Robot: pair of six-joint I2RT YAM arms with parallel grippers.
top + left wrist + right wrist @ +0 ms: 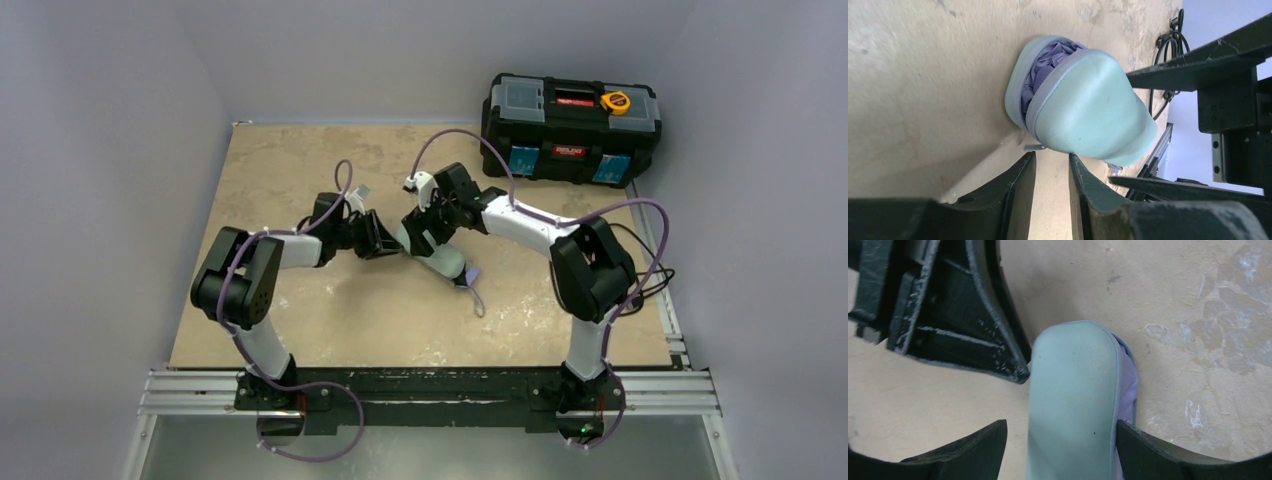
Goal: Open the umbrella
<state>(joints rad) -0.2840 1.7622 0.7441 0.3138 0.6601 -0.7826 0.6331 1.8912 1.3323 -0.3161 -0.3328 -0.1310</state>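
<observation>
Barely started: your lavender folding umbrella [1048, 65] sits inside its part-unzipped mint-green fabric sleeve [1088, 110]; right gripper [1063, 427] straddles it loosely, left gripper [1053, 157] gapes slightly, empty.

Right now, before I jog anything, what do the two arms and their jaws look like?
Left arm and right arm match: white tubular links between chunky black joint housings. A thin purple cable loops along each. The jaws are black, flat and tapered, with pale scuffs on their edges. I can read no markings.
</observation>
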